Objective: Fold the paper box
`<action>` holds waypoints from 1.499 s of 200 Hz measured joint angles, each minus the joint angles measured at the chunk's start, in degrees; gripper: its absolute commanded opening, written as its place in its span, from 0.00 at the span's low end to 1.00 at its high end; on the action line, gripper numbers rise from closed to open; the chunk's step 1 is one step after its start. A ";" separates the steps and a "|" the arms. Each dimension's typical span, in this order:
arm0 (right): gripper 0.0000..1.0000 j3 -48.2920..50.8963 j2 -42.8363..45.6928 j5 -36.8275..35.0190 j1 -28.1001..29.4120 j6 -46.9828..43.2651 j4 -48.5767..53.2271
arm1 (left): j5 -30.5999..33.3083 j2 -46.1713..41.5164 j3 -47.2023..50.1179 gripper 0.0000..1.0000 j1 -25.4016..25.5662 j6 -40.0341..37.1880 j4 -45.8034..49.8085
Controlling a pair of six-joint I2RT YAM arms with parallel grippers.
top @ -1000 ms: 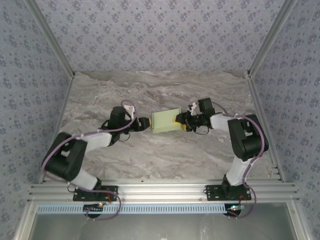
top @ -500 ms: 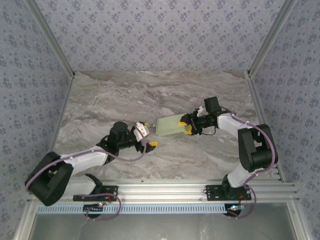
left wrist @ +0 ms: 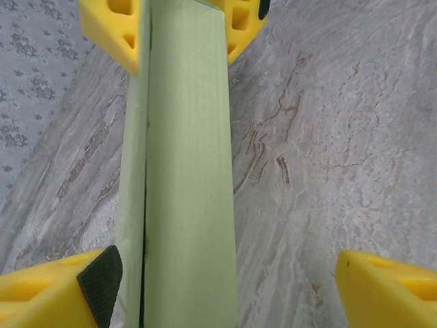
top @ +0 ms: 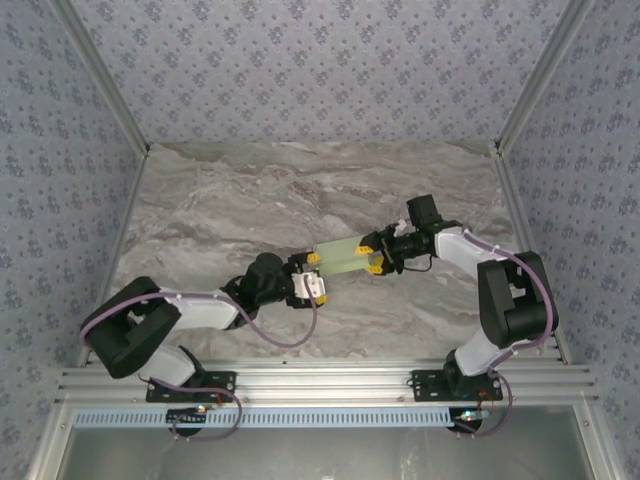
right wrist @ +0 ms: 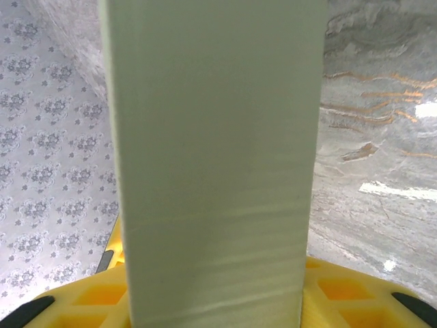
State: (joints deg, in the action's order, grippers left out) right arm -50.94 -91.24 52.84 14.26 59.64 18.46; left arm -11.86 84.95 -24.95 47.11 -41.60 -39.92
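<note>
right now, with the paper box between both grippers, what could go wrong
1. The paper box sits off-centre in the open left gripper, against one finger with a wide gap to the other; closing could shove it sideways or crumple it.
2. The right gripper pinches only its far end, so a push may twist it loose.

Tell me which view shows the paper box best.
Left wrist: the paper box runs lengthwise, a narrow folded box, its far end clamped by the right gripper, its near end inside the open left gripper. Top external shows it small. Right wrist shows one blank face, close up.
</note>
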 measured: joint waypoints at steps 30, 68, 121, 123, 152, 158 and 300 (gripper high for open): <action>0.45 0.00 0.33 -0.15 0.92 0.83 0.04 | 2.25 4.22 -0.63 0.71 0.15 -2.45 -3.76; 0.46 0.00 1.70 -1.01 1.64 2.14 0.04 | 4.81 5.29 -1.84 0.57 0.15 -4.46 -5.03; 0.55 0.11 2.80 -1.42 2.10 4.87 -0.76 | 6.14 5.09 -3.06 0.45 -0.17 -3.61 -3.04; 0.56 0.13 2.84 -1.44 2.14 4.96 -0.76 | 6.14 5.07 -3.13 0.45 -0.20 -3.52 -2.89; 0.65 0.17 3.96 -2.10 2.43 5.97 -1.14 | 5.27 3.58 -4.22 0.45 -1.29 -2.32 0.90; 0.66 0.17 4.33 -2.36 2.43 5.92 -0.92 | 4.83 3.17 -4.44 0.45 -1.66 -1.99 1.90; 0.67 -12.11 11.32 -22.71 3.41 -28.13 17.42 | -11.02 -5.84 -26.77 0.48 -8.98 5.07 59.58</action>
State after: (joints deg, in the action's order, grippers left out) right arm -63.05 -79.92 30.13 17.67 31.51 35.88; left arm -22.87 79.11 -51.72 38.13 -36.53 19.66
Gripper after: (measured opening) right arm 0.688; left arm 0.470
